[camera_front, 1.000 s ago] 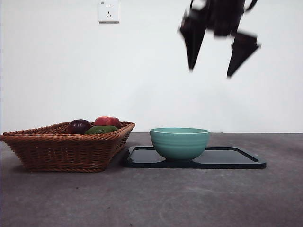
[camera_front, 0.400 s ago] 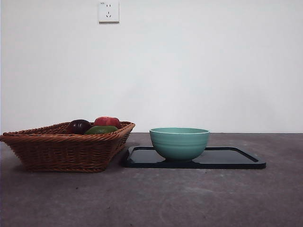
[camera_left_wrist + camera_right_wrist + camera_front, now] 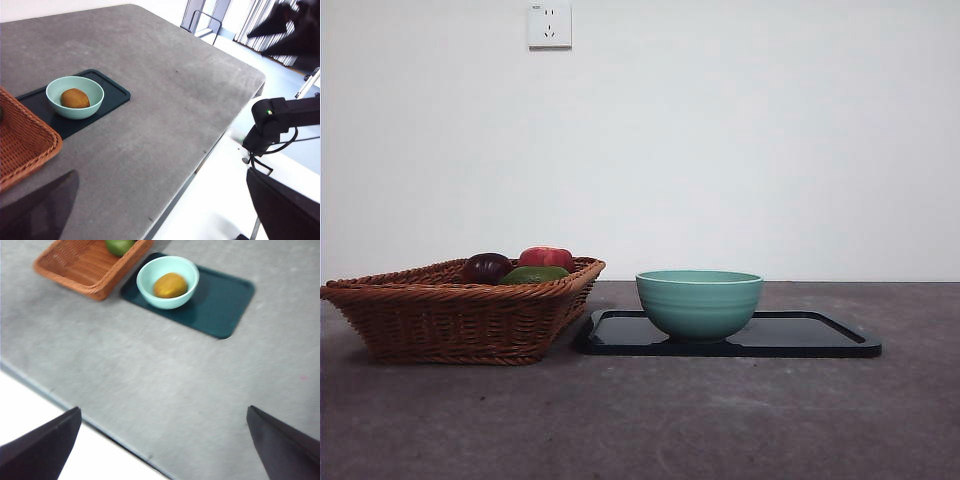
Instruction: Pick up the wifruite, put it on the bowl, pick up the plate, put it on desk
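The tan wifruite (image 3: 75, 98) (image 3: 170, 285) lies inside the teal bowl (image 3: 700, 303) (image 3: 80, 112) (image 3: 167, 304); the front view hides it behind the bowl's wall. The bowl stands on the left part of the dark rectangular plate (image 3: 810, 338) (image 3: 114, 92) (image 3: 222, 300), which rests on the grey desk (image 3: 670, 420). My left gripper (image 3: 161, 171) hangs open and empty, high over the desk's near edge. My right gripper (image 3: 164, 408) is also open and empty, high above the desk and well away from the bowl. Neither gripper shows in the front view.
A brown wicker basket (image 3: 450, 315) (image 3: 20, 140) (image 3: 85, 265) sits just left of the plate, holding a purple fruit (image 3: 486, 266), a red fruit (image 3: 546, 257) and a green fruit (image 3: 534, 273) (image 3: 119, 245). The other arm's gripper (image 3: 290, 25) appears in the left wrist view.
The open gripper seen at the top of the front view one second ago has risen out of that view. Bowl, plate and basket have not moved.
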Robot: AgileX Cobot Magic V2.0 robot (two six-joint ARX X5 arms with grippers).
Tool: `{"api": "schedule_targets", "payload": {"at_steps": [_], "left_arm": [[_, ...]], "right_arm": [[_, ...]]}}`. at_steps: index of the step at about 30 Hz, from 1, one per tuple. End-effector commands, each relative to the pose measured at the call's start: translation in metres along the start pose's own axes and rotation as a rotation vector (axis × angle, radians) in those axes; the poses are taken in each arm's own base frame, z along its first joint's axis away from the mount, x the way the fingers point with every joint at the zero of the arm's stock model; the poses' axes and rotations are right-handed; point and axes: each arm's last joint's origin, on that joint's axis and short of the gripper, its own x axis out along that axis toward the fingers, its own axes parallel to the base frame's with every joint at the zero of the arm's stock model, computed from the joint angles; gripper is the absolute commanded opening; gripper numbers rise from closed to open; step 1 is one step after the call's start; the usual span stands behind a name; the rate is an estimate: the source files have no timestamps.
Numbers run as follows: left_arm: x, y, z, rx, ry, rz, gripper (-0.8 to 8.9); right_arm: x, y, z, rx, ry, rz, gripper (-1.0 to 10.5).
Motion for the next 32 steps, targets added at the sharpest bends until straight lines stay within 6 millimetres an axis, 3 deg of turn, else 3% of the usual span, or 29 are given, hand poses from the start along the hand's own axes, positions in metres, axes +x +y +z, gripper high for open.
{"api": "schedule_targets", "payload": {"at_steps": [1,4,13,18,23,28,32], "left_arm": [[-0.002,-0.002,0.006,0.001,-0.053,-0.019,5.63],[-0.002,-0.002,0.006,0.003,-0.05,-0.019,5.62],[0.001,-0.001,0.008,-0.049,-0.056,0.022,4.96],[0.012,-0.002,0.018,-0.086,-0.083,0.047,5.06],[0.042,-0.004,0.033,-0.113,-0.043,0.058,5.4],[0.086,-0.006,0.047,-0.124,0.037,0.082,5.45],[0.124,-0.006,0.059,-0.13,0.122,0.114,6.37]], "right_arm": [[-0.004,0.001,-0.011,0.002,-0.049,0.046,6.2],[-0.001,-0.001,-0.022,0.003,-0.05,0.046,6.2],[-0.001,0.0,-0.018,-0.004,-0.092,0.049,6.2],[-0.001,0.0,-0.017,-0.006,-0.102,0.05,6.2],[-0.001,0.0,-0.017,-0.005,-0.102,0.05,6.2],[-0.001,0.0,-0.017,-0.006,-0.102,0.05,6.2],[-0.001,0.0,-0.017,-0.007,-0.105,0.05,6.2]]}}
